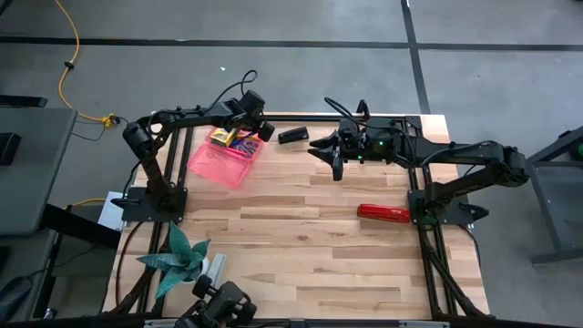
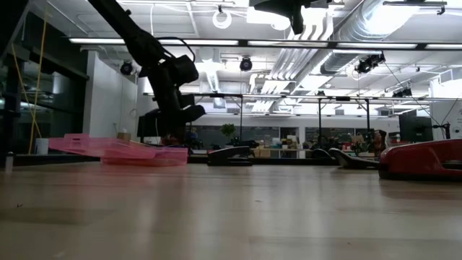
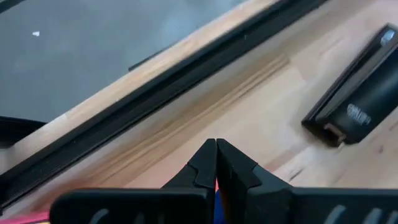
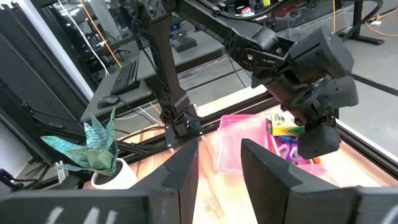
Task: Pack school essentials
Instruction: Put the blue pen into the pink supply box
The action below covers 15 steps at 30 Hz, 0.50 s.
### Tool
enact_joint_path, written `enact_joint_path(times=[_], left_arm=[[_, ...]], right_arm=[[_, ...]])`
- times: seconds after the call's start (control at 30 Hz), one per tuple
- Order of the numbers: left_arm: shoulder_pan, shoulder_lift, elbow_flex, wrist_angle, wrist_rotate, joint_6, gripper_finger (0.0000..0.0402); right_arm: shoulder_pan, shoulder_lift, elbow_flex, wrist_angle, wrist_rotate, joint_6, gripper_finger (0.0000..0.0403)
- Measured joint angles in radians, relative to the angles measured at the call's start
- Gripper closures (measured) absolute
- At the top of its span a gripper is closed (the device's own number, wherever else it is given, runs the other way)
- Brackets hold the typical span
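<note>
A pink tray (image 1: 226, 157) lies at the table's far left and holds a yellow-green crayon box (image 4: 283, 127), purple-handled scissors (image 4: 287, 151) and other small stationery. My left gripper (image 1: 265, 131) hangs shut just above the tray's far right corner (image 2: 189, 113), pointing steeply down at bare wood (image 3: 216, 160). A blue sliver shows in the slit behind its tips; whether it is held I cannot tell. My right gripper (image 4: 217, 168) hovers high over the table's far middle (image 1: 330, 157), open, with nothing between its fingers.
A black oblong item (image 1: 293, 135) lies on the wood just right of my left gripper (image 3: 357, 102). A long red bar (image 1: 383, 213) rests near the right edge. A green paper plant in a white pot (image 1: 178, 258) stands at the near left corner. Bare wood lies in the middle.
</note>
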Motion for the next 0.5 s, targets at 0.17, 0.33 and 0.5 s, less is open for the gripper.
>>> enact_joint_path(times=[0.17, 0.33, 0.5], left_arm=[[0.006, 0.0, 0.0, -0.031, 0.033, 0.032, 0.0401], [0.011, 0.001, 0.0, -0.031, 0.13, 0.043, 0.0401], [0.01, 0.01, 0.0, -0.062, 0.142, 0.058, 0.0401]], right_arm=[[0.0, 0.0, 0.0, 0.0, 0.0, -0.009, 0.029], [0.0, 0.0, 0.0, 0.0, 0.0, -0.008, 0.029], [0.0, 0.0, 0.0, 0.0, 0.0, 0.003, 0.029]])
